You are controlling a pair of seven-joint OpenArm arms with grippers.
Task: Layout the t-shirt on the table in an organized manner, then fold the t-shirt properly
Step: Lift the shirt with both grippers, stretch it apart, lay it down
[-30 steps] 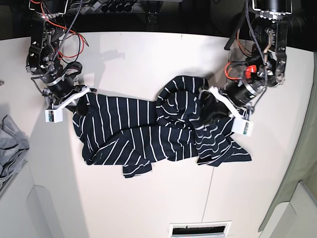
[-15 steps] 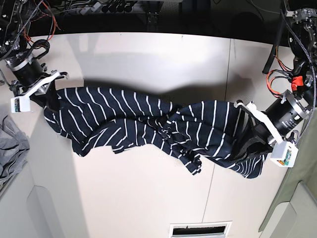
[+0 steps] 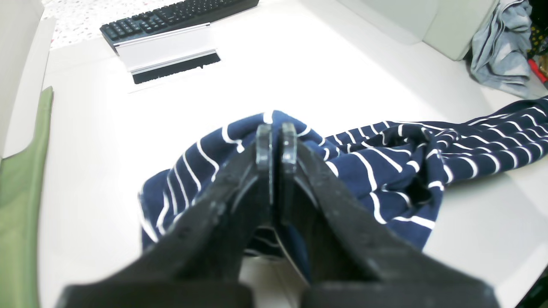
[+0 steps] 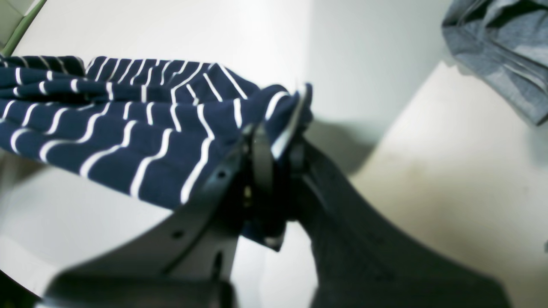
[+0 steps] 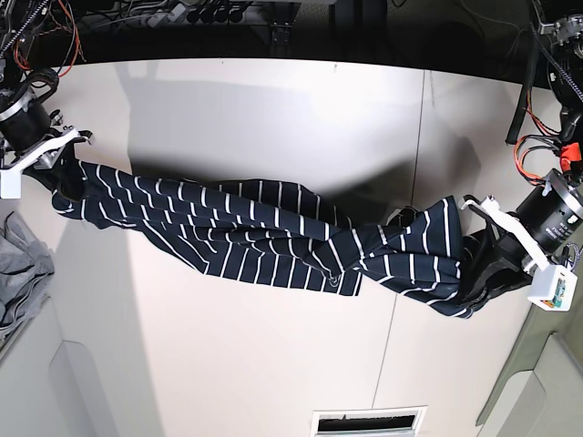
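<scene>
The t-shirt [image 5: 264, 232], dark navy with thin white stripes, hangs as a long twisted band across the white table [image 5: 273, 109], pulled taut between my two grippers. In the base view my right gripper [image 5: 56, 175] is shut on the shirt's left end near the table's left edge. My left gripper [image 5: 478, 259] is shut on the bunched right end. In the left wrist view the jaws [image 3: 276, 132] stand pressed together with striped t-shirt [image 3: 385, 158] cloth around them. The right wrist view shows the gripper [image 4: 278, 141] pinching an edge of the t-shirt [image 4: 128, 124], which is lifted off the tabletop.
A grey garment [image 5: 20, 273] lies off the table's left side; it is also in the wrist views as the grey garment [image 3: 501, 47] [image 4: 501, 47]. A black keyboard [image 3: 171, 17] and a white slotted panel [image 5: 369, 421] sit beyond the front edge. Green cloth [image 3: 21, 171] lies by the right side.
Both arms have moved outward, apart from each other. The crumpled shirt has been stretched from a heap into a long, thin band across the table.
</scene>
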